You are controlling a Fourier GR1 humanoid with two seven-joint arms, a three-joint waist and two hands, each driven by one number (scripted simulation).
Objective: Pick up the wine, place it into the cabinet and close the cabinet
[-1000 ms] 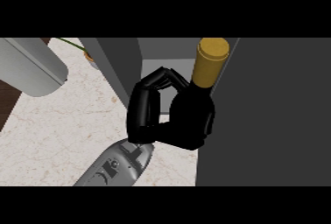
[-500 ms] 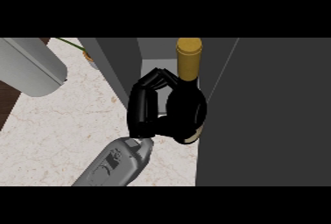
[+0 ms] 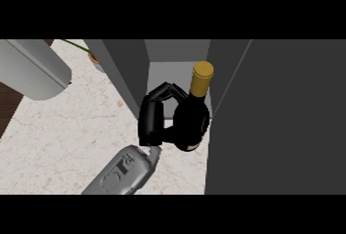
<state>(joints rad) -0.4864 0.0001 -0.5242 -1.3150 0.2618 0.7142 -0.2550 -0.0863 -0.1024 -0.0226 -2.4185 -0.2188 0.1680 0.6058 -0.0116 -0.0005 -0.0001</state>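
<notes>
Black fingers of our left hand (image 3: 154, 119) curl round the wine (image 3: 191, 119), which we hold tilted at the open cabinet (image 3: 177, 75) mouth, above the far counter (image 3: 67, 137).

Flat, even light; cabinet (image 3: 270, 114) sides dark.

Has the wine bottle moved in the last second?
Yes. The wine bottle, in the hand, has shifted left, away from the open cabinet door toward the cabinet's opening.
</notes>
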